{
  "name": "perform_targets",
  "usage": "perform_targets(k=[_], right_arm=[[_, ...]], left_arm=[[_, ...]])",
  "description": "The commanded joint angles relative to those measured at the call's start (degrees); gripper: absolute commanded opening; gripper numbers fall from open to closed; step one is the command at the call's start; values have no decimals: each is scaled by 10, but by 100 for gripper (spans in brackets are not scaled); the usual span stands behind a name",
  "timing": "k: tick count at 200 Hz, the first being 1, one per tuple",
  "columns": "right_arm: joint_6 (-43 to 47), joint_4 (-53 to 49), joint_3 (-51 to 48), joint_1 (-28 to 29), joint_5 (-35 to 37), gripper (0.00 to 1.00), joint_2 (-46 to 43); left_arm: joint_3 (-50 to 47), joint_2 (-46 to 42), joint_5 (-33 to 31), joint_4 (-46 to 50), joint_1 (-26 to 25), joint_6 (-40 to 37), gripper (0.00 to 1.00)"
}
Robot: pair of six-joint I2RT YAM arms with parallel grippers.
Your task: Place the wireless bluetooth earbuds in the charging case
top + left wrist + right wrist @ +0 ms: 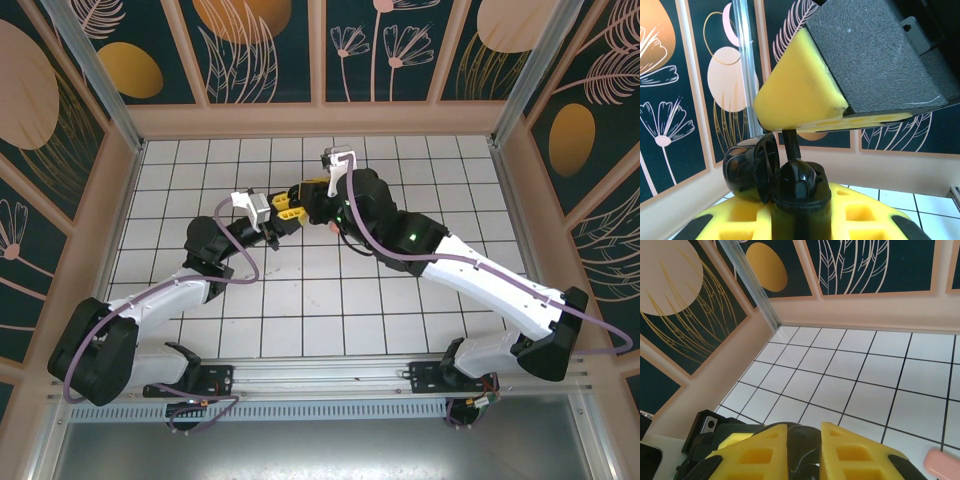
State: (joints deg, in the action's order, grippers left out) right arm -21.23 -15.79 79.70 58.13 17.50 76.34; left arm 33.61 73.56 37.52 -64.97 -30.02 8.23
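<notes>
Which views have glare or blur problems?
Top external: evenly lit, sharp, no glare on the tiled table. Left wrist: small highlights on the glossy black case; left fingers at the bottom edge slightly soft. Right wrist: table sharp, right fingers near the lens a bit soft.

Both arms folded inward, grippers meeting mid-table.
White-and-black left arm (160, 300) elbows outward, then reaches in; yellow-fingered left gripper (800, 222) is clamped on a glossy black round case (742, 170). White-and-black right arm (480, 275) mirrors it; yellow-fingered right gripper (802, 442) sits just above, jaws nearly together, pinching a thin black stem (791, 145).
</notes>
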Motion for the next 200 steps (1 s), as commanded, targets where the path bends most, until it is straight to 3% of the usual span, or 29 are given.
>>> perform_targets(k=[1,115,200], right_arm=[[-6,15,-11,6,-10,19,-2],[-11,23,-49,7,3,18,-19],[31,-7,-26,18,-35,18,31]], left_arm=[[16,-5,10,-9,-5,-4,0],[24,-2,8,-20,-5,6,0],[28,-3,8,-17,-5,11,0]])
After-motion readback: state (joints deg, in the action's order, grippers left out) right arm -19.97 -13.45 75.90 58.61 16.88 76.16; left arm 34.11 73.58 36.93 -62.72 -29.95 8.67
